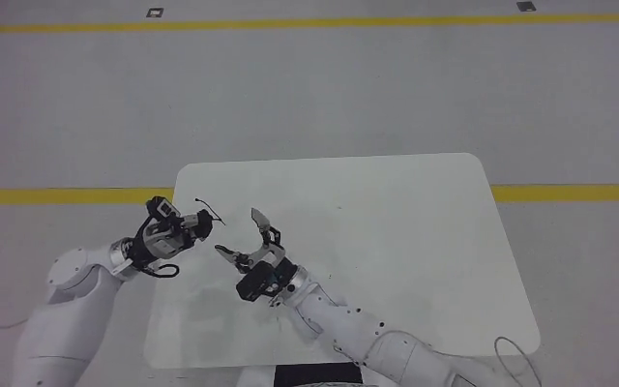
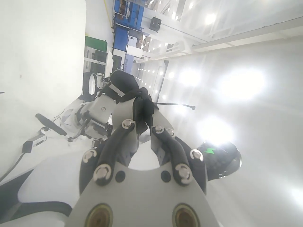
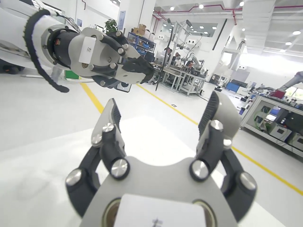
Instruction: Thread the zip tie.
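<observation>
My left gripper (image 1: 200,225) (image 2: 142,106) hangs above the table's left edge, shut on a thin black zip tie (image 1: 209,210) (image 2: 176,105). The tie sticks out past the fingertips, its small square head at the free end. In the right wrist view the left gripper (image 3: 148,72) holds the zip tie (image 3: 164,55) upright, crossing its fingertips. My right gripper (image 1: 242,234) (image 3: 163,107) is open a short way to the right of the left one, over the table, with nothing between its fingers. Its fingers point toward the left gripper and the tie.
The white table (image 1: 406,252) has rounded corners. A yellow floor line (image 1: 77,196) runs behind it on both sides. Workbenches and shelving (image 3: 272,109) stand far off in the room.
</observation>
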Robot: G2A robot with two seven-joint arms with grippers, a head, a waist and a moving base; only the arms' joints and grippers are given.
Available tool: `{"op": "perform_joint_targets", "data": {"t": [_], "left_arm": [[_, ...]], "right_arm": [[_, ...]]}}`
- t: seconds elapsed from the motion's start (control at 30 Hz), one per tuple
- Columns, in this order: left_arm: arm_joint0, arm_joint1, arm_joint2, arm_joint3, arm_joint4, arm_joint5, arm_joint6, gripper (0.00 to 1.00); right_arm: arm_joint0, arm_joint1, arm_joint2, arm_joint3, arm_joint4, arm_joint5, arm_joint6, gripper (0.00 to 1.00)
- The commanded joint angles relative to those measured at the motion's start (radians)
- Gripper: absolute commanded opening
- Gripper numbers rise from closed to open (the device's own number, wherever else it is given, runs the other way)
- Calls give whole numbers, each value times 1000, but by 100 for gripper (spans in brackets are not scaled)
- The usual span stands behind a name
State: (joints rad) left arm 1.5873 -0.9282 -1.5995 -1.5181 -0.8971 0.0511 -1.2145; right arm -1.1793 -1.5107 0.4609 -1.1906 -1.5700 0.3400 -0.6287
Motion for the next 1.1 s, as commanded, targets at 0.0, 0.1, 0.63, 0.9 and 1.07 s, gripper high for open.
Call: {"op": "perform_joint_targets", "data": {"t": [0.0,0.1,0.63,0.9,1.07], "left_arm": [[3,0,0,-3,-3,3,-5,0],[8,0,3,-9,-8,7,-14,0],[3,-2,24,-4,-11,4,7,0],[-1,-3,28,1,-15,1,16,0],[-3,-3,31,4,-15,0,19,0]], "right_arm": [[3,-5,-1,4,0,0,0,40],[7,-12,0,8,0,0,-4,36],[17,-32,-5,34,0,0,-39,26],[21,-33,-7,38,0,0,-48,11],[22,-33,-8,39,0,0,-50,0]]}}
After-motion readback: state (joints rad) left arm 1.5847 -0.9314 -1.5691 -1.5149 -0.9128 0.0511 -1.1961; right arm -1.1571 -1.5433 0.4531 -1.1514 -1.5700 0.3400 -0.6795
